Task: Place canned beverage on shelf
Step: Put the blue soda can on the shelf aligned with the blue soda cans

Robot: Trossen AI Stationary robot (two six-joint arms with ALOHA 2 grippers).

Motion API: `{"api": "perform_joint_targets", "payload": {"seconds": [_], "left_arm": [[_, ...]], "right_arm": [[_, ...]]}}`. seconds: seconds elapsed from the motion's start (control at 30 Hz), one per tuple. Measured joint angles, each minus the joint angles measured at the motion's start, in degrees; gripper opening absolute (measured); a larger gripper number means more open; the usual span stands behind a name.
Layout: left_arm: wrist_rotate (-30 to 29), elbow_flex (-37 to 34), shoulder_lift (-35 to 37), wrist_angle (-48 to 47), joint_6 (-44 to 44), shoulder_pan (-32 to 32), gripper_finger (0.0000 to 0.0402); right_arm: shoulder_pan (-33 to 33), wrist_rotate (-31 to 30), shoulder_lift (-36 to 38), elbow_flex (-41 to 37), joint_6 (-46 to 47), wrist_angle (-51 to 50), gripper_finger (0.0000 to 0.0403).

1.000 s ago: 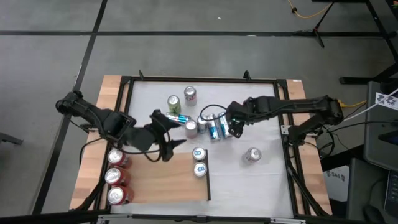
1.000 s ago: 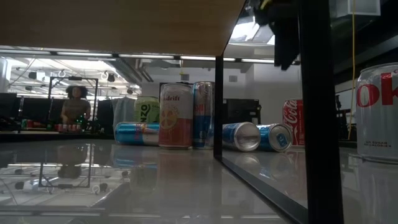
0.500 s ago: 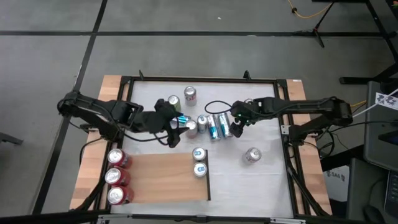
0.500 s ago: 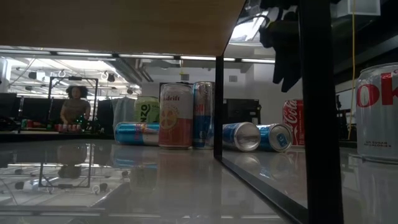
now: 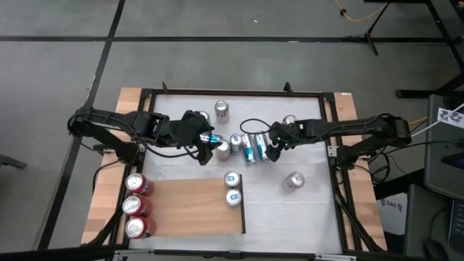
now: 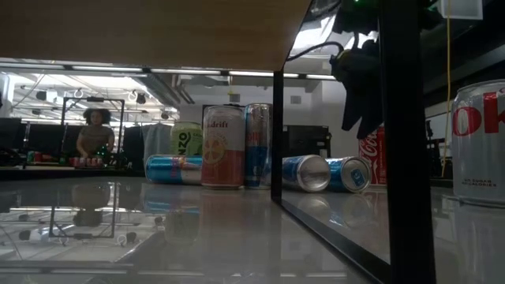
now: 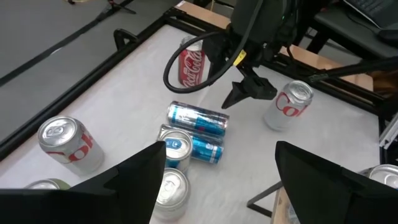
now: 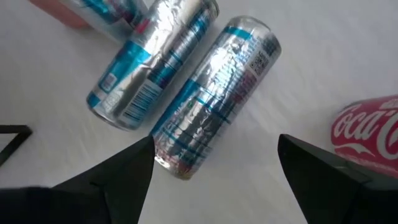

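Observation:
Two blue-and-silver cans (image 8: 211, 99) (image 8: 152, 68) lie on their sides on the white table, and also show in the high view (image 5: 254, 148). My right gripper (image 5: 274, 148) hangs open just above them, both fingers to their right (image 8: 211, 180), touching nothing; it shows in the low view (image 6: 359, 95). My left gripper (image 5: 206, 143) is open and empty over the standing cans (image 7: 174, 149) left of them, fingers apart (image 7: 217, 180). The wood-grain shelf (image 5: 188, 210) lies at the near left, with two cans (image 5: 232, 187) standing at its right edge.
Red cans (image 5: 134, 206) stand in a row at the shelf's left side. A Coke can (image 7: 191, 59), diet cola cans (image 5: 293, 181) (image 5: 221, 110), a green can (image 6: 185, 138) and a lying blue can (image 6: 170, 168) stand about. A black frame (image 5: 239, 93) rims the table.
My left gripper has gone from the shelf's far edge toward the table's far side and right, to the cluster of cans. My right gripper has come down toward the two lying cans. No can has moved.

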State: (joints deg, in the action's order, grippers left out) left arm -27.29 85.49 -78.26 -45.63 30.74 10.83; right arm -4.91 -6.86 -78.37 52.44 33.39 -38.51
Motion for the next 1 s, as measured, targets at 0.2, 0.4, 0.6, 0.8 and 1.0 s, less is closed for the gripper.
{"api": "perform_joint_targets", "payload": {"seconds": [0.2,0.4,0.6,0.8,1.0], "left_arm": [[0.0,0.0,0.0,0.0,0.0,0.0,0.0295],[0.0,0.0,0.0,0.0,0.0,0.0,0.0295],[-0.02,0.0,-0.02,-0.02,0.0,0.0,0.0295],[-0.02,0.0,-0.02,-0.44,0.0,0.0,0.0295],[-0.04,0.0,-0.02,-0.46,0.0,0.0,0.0295]], "right_arm": [[0.0,-2.18,0.0,-0.59,-0.05,0.55,0.0328],[0.0,-2.88,0.0,-0.59,-0.22,3.0,0.0328],[0.02,-4.88,-1.11,-0.59,-0.2,2.51,0.0328],[0.0,-4.71,-4.15,-0.59,2.27,2.44,0.0328],[0.01,-1.67,-6.99,-0.59,2.63,2.49,0.0328]]}}
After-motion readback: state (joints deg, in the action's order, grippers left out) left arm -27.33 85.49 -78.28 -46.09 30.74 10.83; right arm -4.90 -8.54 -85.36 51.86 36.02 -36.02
